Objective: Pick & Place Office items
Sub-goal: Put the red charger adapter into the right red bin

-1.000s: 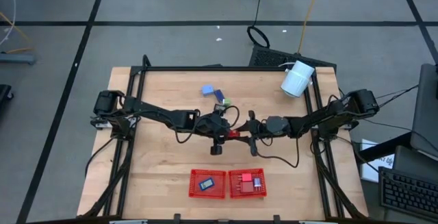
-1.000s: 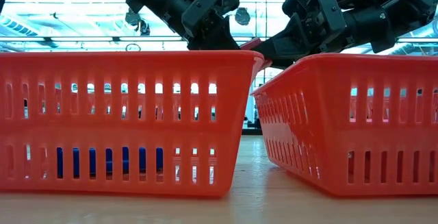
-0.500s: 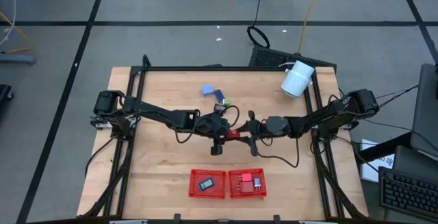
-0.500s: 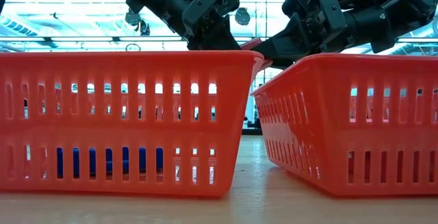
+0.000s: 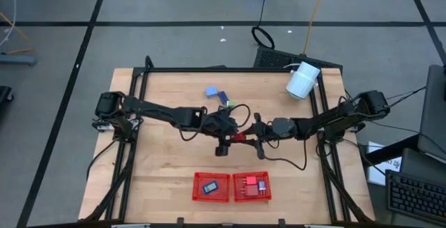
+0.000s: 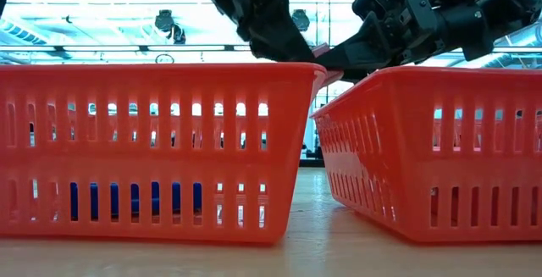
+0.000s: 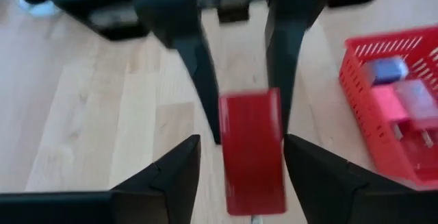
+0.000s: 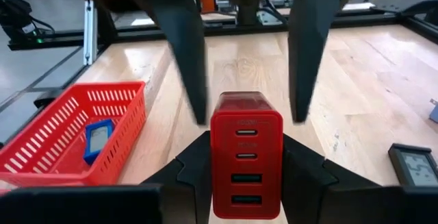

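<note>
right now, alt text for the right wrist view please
The right gripper holds a red charger block with four ports, facing the left gripper's open fingers. On the table beyond, a red tray holds a blue item.

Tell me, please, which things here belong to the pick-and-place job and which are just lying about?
Job: red charger, held by the right gripper; light blue block; dark blue block; blue piece in a red mesh tray.
Lying about: white cylinder; keyboard; floor cables.
</note>
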`<state>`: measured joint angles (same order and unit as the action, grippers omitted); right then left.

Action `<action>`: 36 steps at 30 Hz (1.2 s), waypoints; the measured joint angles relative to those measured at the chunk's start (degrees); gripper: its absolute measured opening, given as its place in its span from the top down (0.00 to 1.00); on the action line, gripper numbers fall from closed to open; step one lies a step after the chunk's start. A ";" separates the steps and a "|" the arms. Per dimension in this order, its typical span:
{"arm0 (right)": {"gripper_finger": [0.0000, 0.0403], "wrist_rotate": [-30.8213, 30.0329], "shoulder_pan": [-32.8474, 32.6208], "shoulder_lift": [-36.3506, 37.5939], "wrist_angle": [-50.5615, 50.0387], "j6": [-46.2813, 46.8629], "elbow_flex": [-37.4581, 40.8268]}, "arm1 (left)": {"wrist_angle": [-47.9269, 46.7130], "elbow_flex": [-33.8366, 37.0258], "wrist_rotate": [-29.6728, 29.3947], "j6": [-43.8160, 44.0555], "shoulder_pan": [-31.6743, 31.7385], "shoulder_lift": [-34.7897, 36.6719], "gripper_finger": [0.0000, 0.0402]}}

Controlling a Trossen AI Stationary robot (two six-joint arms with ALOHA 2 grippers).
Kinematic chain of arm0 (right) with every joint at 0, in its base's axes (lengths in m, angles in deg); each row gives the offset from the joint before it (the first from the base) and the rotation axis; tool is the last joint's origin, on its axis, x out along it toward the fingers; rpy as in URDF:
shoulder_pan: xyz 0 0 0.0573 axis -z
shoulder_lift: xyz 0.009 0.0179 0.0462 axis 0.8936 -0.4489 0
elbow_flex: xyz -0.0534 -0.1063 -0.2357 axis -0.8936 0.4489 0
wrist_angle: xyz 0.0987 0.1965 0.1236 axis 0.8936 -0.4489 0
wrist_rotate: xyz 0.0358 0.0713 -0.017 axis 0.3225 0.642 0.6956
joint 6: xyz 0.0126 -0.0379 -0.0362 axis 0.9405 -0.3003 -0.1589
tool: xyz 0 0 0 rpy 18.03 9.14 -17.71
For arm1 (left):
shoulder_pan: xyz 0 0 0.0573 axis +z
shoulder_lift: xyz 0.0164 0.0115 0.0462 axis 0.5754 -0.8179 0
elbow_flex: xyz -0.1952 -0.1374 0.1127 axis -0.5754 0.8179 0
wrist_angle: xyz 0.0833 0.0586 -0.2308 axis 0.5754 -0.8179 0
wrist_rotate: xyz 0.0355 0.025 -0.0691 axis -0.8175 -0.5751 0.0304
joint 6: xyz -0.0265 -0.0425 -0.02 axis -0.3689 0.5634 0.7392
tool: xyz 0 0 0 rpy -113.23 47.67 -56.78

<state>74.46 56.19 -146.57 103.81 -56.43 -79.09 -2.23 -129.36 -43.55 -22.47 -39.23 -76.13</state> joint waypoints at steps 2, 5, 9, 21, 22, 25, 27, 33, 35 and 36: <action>0.72 0.02 0.00 -0.04 -0.55 0.00 0.00 | 0.41 -0.23 2.04 -1.26 0.00 0.87 0.46; 0.72 -0.03 0.00 0.74 -2.32 0.00 0.00 | 0.65 0.91 5.81 -3.04 0.00 3.36 0.45; 0.72 -0.13 0.00 3.15 -5.03 0.00 0.02 | 1.86 5.02 7.16 -3.45 -0.07 8.94 0.44; 0.72 -0.31 -1.94 8.29 -8.15 -0.24 0.01 | 18.01 32.78 -1.85 -3.25 1.20 33.30 0.44; 0.72 -0.34 -2.00 8.49 -8.50 -0.41 0.04 | 19.13 35.47 -1.89 -3.18 1.49 35.41 0.43; 0.72 -0.36 -1.99 8.79 -8.57 -0.44 0.02 | 23.32 42.14 -1.83 -2.40 2.82 41.52 0.43; 0.72 -0.37 -1.99 8.87 -8.31 -0.44 0.02 | 24.47 46.01 -1.89 -1.32 3.78 46.21 0.43; 0.72 -0.38 -1.99 8.90 -8.49 -0.44 0.02 | 24.90 54.50 -1.89 0.96 5.88 59.00 0.46; 0.72 -0.36 -1.99 8.90 -8.73 -0.44 0.02 | 24.85 56.72 -1.89 1.16 6.23 62.91 0.47; 0.72 -0.36 -1.99 8.90 -8.72 -0.44 0.02 | 24.87 57.74 -1.89 1.40 6.46 64.70 0.47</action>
<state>74.11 54.20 -137.68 95.09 -56.87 -79.07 22.64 -71.62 -45.44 -21.07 -32.77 -11.43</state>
